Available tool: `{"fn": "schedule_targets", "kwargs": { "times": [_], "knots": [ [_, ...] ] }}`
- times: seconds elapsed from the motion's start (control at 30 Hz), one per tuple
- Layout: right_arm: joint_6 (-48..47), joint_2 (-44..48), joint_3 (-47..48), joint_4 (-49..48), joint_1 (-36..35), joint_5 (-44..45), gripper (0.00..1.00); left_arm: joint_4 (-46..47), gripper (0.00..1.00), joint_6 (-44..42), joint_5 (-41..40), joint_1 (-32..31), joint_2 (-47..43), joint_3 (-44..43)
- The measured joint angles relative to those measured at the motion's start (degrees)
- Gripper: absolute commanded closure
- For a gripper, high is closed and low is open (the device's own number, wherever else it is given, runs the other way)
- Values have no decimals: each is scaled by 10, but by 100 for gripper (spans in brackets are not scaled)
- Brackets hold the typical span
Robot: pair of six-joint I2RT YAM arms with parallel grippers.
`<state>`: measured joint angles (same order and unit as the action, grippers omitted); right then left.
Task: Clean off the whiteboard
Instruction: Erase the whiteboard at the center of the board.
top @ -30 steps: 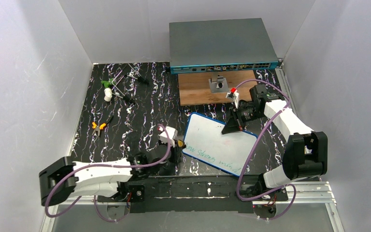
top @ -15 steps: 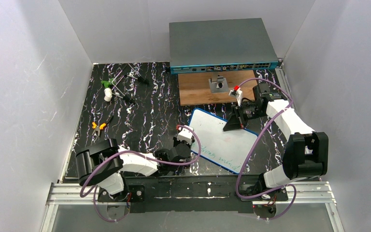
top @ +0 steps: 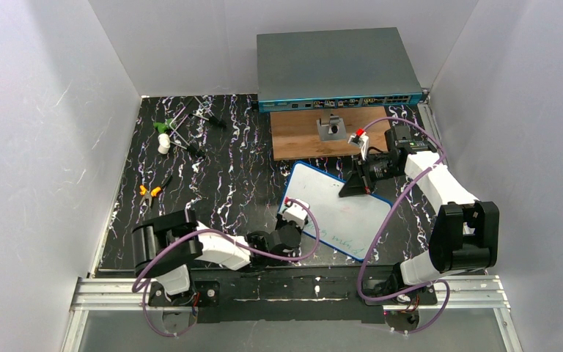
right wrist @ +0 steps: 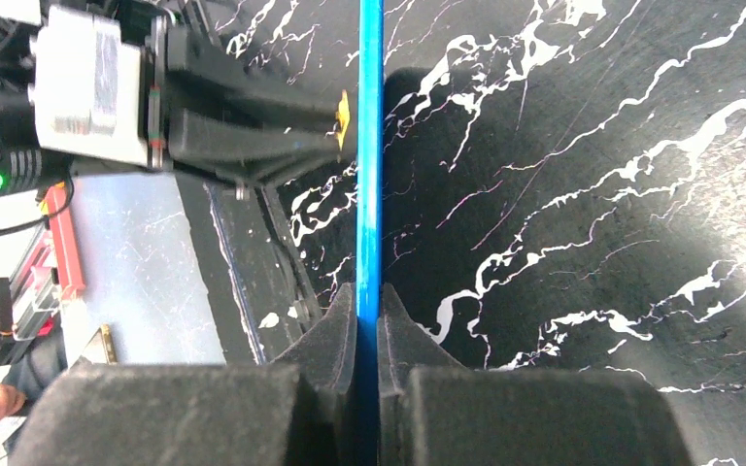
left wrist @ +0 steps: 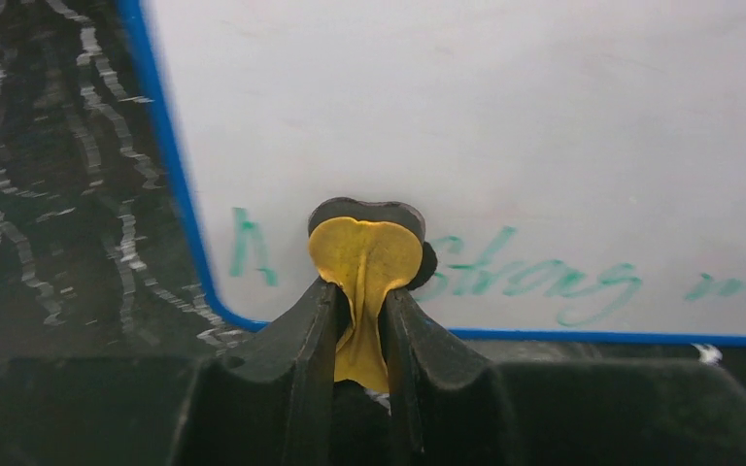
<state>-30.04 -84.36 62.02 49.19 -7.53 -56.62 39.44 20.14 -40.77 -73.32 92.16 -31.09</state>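
Whiteboard, small, flat and rectangular with a thin blue rim and rounded corners (top: pixel 333 209), lies toward 4 o'clock on the black white-veined mat (top: pixel 212 169), near the big grey metal box with ports (top: pixel 333 62) at 12 o'clock. The left gripper (top: pixel 291 220) sits at the board's 8 o'clock edge, its two black fingers (left wrist: pixel 296 340) pinched tight on a soft yellow pad (left wrist: pixel 364 267) with a dark backing. The pad presses the white surface (left wrist: pixel 466 146) right on the green handwritten line (left wrist: pixel 534 282), covering some letters. The line runs out of the left wrist view at 3 o'clock and is too small to read from above. The right gripper (top: pixel 355 187) is at the board's 1 o'clock edge; in its own camera the board shows only edge-on as a blue strip (right wrist: pixel 369 146), with the jaws closed on that rim (right wrist: pixel 368 311). That edge is raised off the mat.
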Motion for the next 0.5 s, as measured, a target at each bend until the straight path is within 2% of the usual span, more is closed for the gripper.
{"fn": "schedule_targets", "kwargs": {
  "times": [0.23,0.5],
  "knots": [
    [0,0,0,8,-9,0,99,-62,100,57,-21,61,-87,38],
    [3,0,0,8,-6,2,99,-47,100,49,28,75,-79,44]
  ]
}}
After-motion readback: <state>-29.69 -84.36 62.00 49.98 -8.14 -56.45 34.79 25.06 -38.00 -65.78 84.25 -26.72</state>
